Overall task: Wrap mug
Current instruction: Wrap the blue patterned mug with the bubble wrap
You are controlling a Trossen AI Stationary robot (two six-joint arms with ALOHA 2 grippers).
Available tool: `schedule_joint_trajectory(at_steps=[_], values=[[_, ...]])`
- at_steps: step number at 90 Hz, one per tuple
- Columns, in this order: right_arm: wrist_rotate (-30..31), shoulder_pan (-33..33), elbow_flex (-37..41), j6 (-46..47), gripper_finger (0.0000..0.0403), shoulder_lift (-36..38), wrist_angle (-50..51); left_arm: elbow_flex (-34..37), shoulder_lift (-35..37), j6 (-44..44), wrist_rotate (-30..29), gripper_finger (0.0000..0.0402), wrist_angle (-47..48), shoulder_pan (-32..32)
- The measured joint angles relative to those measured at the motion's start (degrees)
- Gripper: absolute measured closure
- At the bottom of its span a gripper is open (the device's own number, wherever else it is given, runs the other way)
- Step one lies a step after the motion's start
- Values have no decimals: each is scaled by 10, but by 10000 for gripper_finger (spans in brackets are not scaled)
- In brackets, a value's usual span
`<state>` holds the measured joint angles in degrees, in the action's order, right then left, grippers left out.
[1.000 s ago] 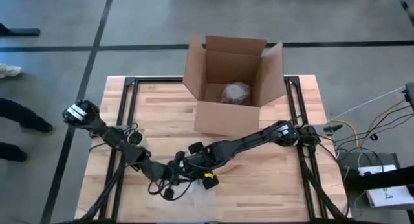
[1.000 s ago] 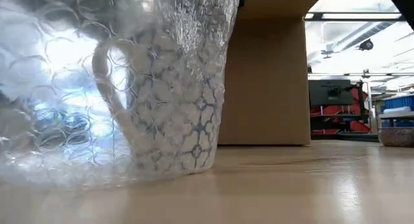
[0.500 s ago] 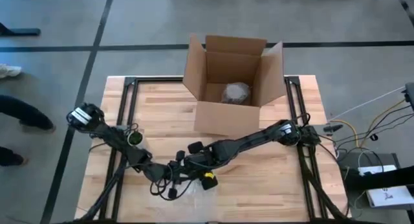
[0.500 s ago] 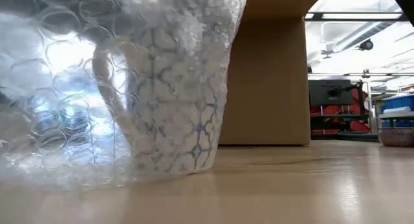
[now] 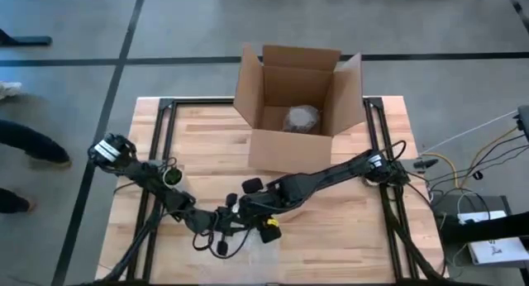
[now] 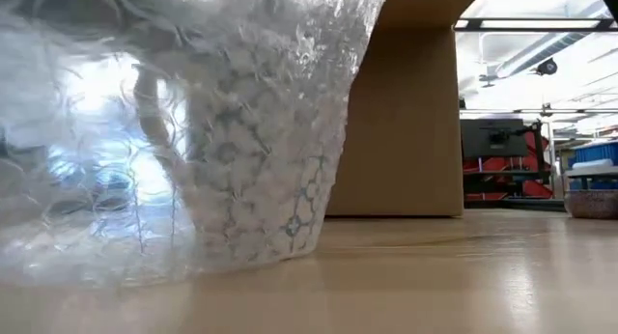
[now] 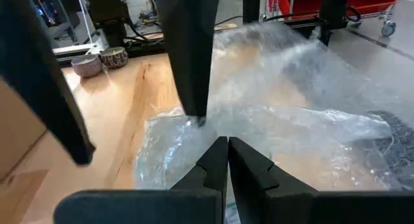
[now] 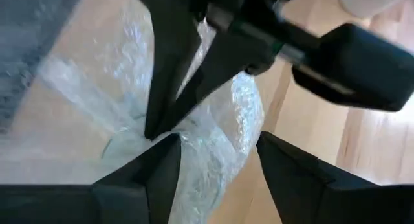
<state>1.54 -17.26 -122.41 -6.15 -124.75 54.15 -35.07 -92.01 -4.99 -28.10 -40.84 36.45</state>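
Since a second ago the bubble wrap (image 6: 106, 151) has been drawn further across the mug (image 6: 251, 170) in the low view, so the handle is now blurred behind plastic; in the high view the left arm's elbow has shifted slightly toward the table's near edge.

Nearest: mug stands upright on the wooden table (image 6: 435, 276), near the front edge, sheathed in wrap on all visible sides. Both grippers meet there. Left gripper (image 7: 228, 160): fingers pressed together, clenched on a fold of the bubble wrap. Right gripper (image 8: 217, 156): fingers spread apart, released, straddling the wrapped bundle with wrap between them, not pinching it as far as shows. In the high view the two grippers crowd together at front centre of the table, a yellow tag-like bit (image 5: 268, 233) just beside them.

Mid table: light butcher-block planks, black frame rails running along the left and right sides. Open cardboard box (image 5: 299, 108) sits at the back centre, flaps up, with a wrapped bundle (image 5: 302, 118) inside.

Beyond: grey concrete floor with dark lines; a person's legs and shoes (image 5: 25, 145) at the left edge; cables and equipment at the right. Low view shows the box's side, red shelving (image 6: 502, 184) and a small bowl (image 6: 591, 203) far right.
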Motion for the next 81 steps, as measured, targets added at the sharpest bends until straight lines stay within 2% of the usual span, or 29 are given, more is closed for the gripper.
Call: schedule_joint_trajectory(at_steps=[13,31,57,81], values=[[-7,0,0,4,228,0,4,0,0,0,-1,402,1,-2],[-51,-1,4,28,243,-10,22,1,0,0,-5,402,-2,-3],[-54,-3,4,55,263,-17,47,1,0,0,-5,402,-7,-5],[-100,-4,5,36,330,-36,38,1,30,3,-5,402,9,2]])
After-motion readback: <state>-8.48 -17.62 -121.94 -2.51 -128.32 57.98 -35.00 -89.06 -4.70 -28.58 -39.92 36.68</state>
